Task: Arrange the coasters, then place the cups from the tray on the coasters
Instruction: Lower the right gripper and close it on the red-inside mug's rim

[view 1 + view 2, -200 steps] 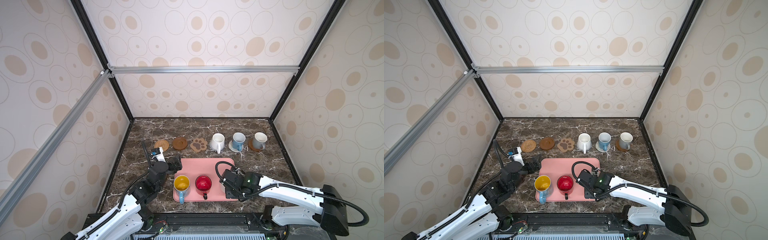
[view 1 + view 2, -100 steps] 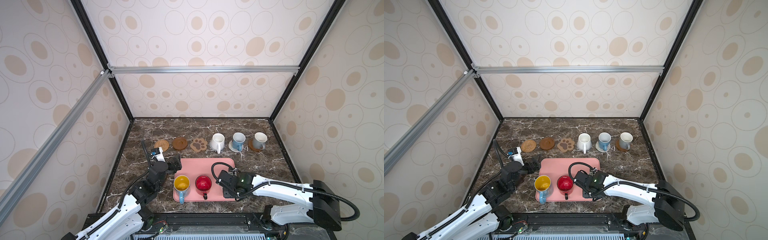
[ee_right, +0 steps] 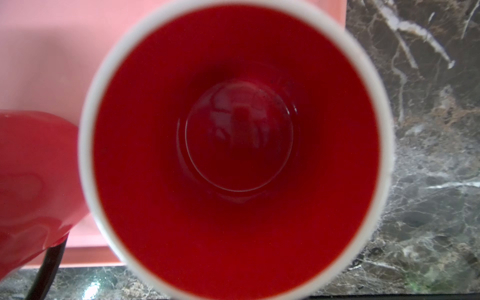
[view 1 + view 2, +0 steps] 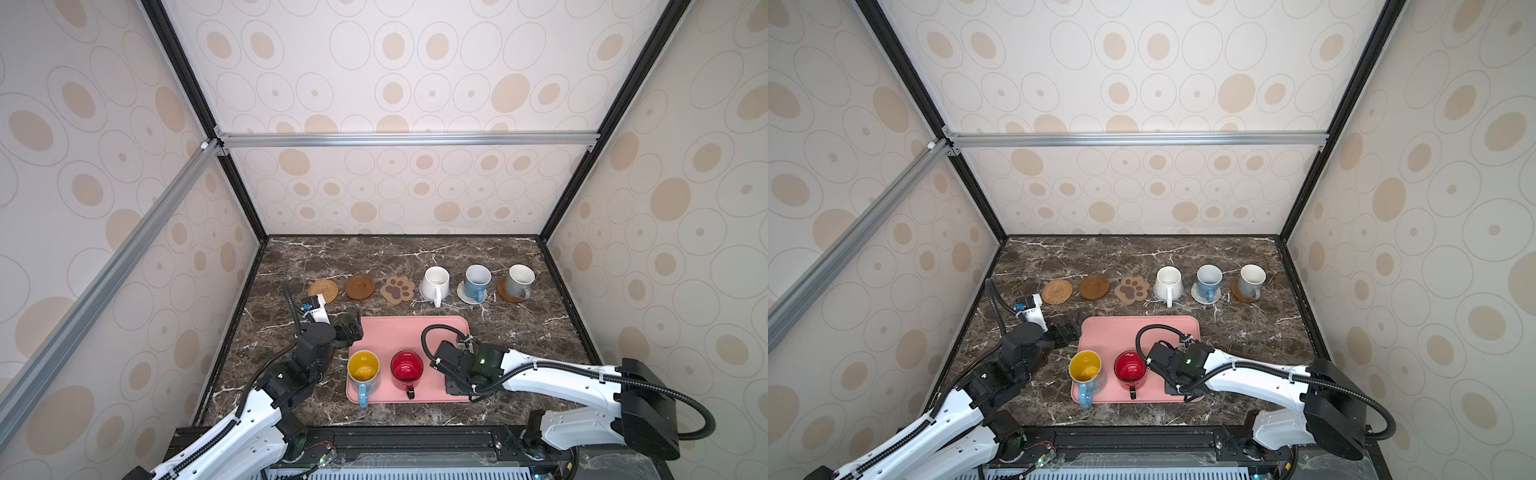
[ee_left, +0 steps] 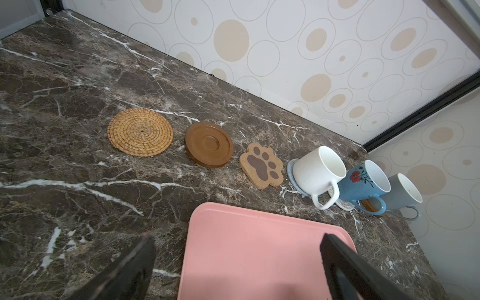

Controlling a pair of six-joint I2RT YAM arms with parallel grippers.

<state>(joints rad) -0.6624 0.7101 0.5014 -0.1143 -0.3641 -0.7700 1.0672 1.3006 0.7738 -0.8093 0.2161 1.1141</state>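
At the 5 o'clock corner of the tray [image 4: 399,336], the right claw [image 4: 457,380] hangs over the white cup with red inside [image 3: 233,145], near the rim. Whether it grips, I cannot tell. The red cup [image 4: 407,369] stands just beside, at 9 o'clock. The left claw [image 4: 352,328], wide open, hovers at the 10 o'clock corner. At 12 o'clock the tray is bare. Beyond it, the rattan coaster [image 4: 323,290], brown disc [image 4: 359,286] and paw coaster [image 4: 397,289] carry no cup.
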